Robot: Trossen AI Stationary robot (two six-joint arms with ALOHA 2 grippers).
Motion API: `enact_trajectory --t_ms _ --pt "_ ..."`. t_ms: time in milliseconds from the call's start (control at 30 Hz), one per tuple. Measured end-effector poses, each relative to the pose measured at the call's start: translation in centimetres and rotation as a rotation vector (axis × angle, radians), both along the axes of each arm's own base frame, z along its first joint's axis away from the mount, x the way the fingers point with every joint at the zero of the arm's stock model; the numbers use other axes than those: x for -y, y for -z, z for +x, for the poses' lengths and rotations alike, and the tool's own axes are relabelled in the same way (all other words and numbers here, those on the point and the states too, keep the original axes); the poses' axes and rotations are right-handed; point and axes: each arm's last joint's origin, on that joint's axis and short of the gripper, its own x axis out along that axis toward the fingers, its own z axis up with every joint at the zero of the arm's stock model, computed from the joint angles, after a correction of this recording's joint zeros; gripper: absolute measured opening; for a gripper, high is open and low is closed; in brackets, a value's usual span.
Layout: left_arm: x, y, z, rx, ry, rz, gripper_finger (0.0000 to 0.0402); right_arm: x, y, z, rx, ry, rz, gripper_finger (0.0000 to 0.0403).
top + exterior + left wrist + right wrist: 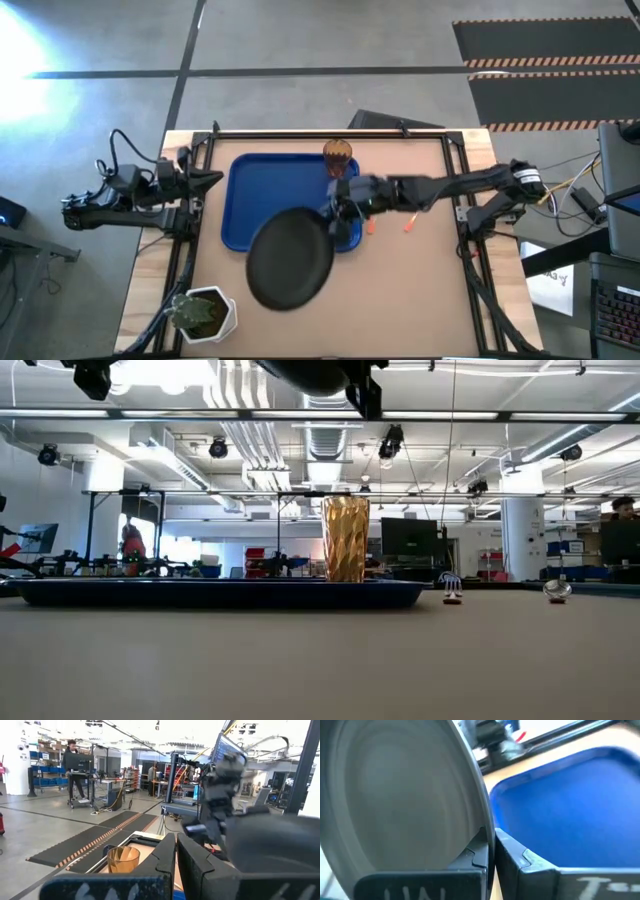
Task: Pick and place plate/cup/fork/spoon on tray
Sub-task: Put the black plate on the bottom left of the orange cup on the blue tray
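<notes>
Plate [288, 262]: lifted, overlapping blue tray's [262, 190] front edge at its middle
Right gripper [336, 212]: jaws clamped on plate rim
Cup [338, 155]: upright, tray's far right corner
Left gripper [212, 180]: closed, empty, table's left edge

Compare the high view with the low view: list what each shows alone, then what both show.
Only the high view: the plant pot, and the tray's bare blue floor.

Only the low view: the room behind the table.

Both: the left gripper at the table's left edge, the right gripper at the plate's rim, the cup standing upright at the tray's far right corner, the raised plate, the tray, and the fork and spoon on the table right of the tray.
</notes>
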Motion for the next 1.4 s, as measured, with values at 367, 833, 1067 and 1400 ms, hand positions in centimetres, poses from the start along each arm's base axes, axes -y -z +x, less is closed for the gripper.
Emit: enact_trajectory --t_ms 367,833,1067,1400 --pt "0.0 -0.6 -0.9 0.037 -0.004 0.022 0.0000 8.5 -2.1 2.3 -0.121 0.014 -0.038 0.0008" --pt "0.0 -0.2 -1.7 0.026 -0.003 0.021 0.0000 16.0 0.0 10.1 -0.303 -0.068 -0.047 0.0008" --pt "0.0 -0.3 -2.5 0.064 -0.003 0.020 0.0000 17.8 4.7 11.5 -0.378 -0.097 0.046 0.0008" --pt "0.0 -0.1 -2.6 0.061 -0.003 0.020 0.0000 19.3 7.7 12.2 -0.429 -0.066 0.027 0.0008"
